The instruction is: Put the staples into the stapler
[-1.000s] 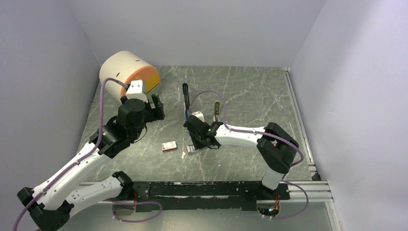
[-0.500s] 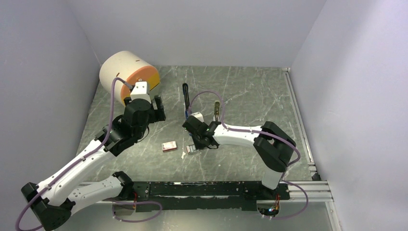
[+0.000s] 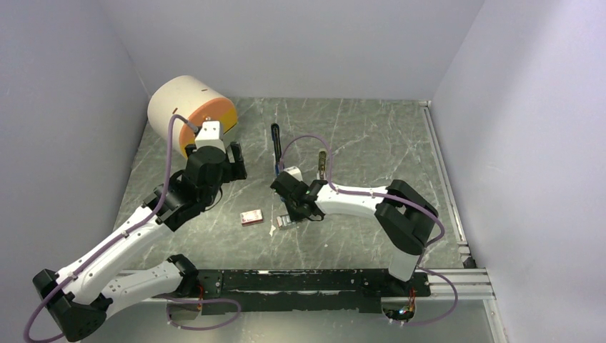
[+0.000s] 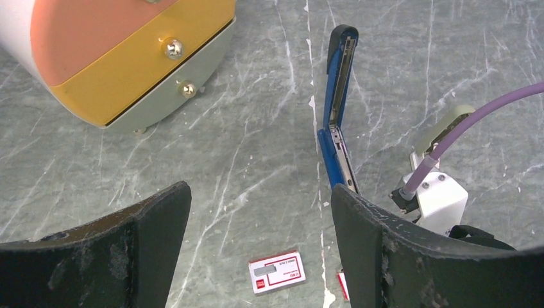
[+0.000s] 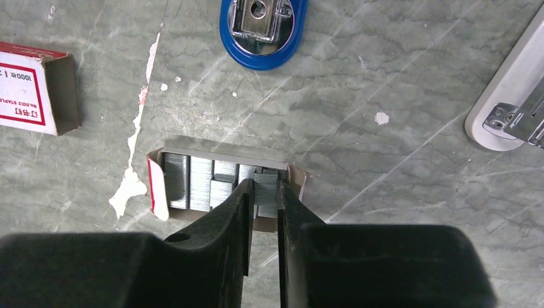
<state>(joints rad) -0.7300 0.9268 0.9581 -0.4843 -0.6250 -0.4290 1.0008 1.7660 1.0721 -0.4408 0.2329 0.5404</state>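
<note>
On my right wrist feed the right fingers (image 5: 238, 208) are drawn narrow, almost together, and reach down into the open cardboard tray (image 5: 156, 186) on the desk (image 5: 398, 192). They seem to pinch 1 strip of the staples (image 5: 192, 183) between their tips, though from this angle I cannot tell whether that strip has come free of its neighbours. The other grey strips sit side by side in the tray, to the left of the tips. The box sleeve (image 5: 32, 90), white with pink-red print, lies apart from the tray toward the upper left of that feed, its open end turned to the right. A few white worn patches show in the desk's surface just beside the tray. The stapler (image 4: 337, 109) lies on the desk beyond the tray, opened out in 1 long line. Its top is swung away toward the far side and a metal channel shows along the near half. Its rounded blue end with the metal plate sits near the tray without touching it. A pale beige bar (image 5: 513, 90) lies to the right of the stapler, apart from it. The left fingers (image 4: 160, 218) are spread wide with nothing between the 2 of them. They hover above the desk to the left of the stapler, near a round cabinet (image 4: 128, 58) with orange, yellow and grey-green drawer fronts.
</note>
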